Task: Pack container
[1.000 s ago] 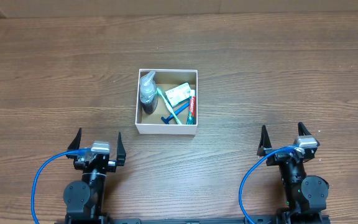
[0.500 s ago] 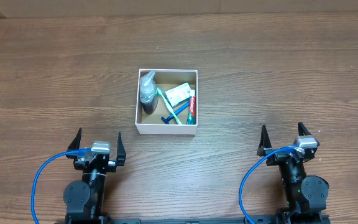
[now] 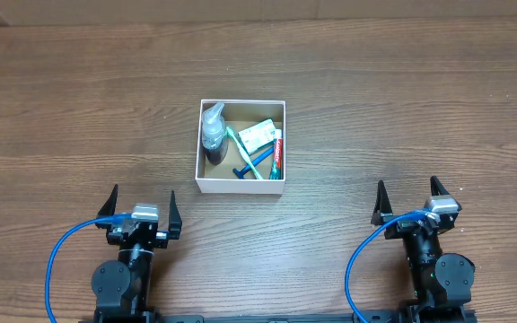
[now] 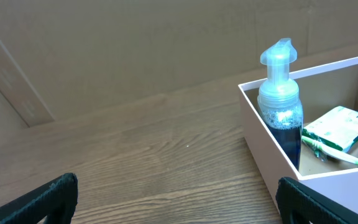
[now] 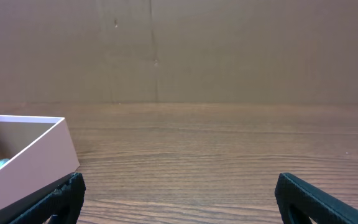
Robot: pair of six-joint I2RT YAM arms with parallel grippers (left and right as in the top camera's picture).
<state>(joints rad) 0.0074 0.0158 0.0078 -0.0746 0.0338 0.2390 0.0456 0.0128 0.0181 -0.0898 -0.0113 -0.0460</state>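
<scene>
At the near edge, the left claw (image 3: 142,194) and the right claw (image 3: 407,184) sit parked, fingers spread wide and holding nothing. Further out, left of centre on the worktop (image 3: 375,108), the container (image 3: 240,186) stands with a pump bottle (image 3: 212,130), toothbrush (image 3: 245,151), soap packet (image 3: 258,135), toothpaste tube (image 3: 276,154) and razor (image 3: 243,170) inside. No loose item shows outside it, so packing looks finished; the next move likely calls only for staying clear. Nothing has shifted since a second ago

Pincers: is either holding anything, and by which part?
Nothing is held. The left pincer and right pincer are both open and empty, well apart from the container.
</scene>
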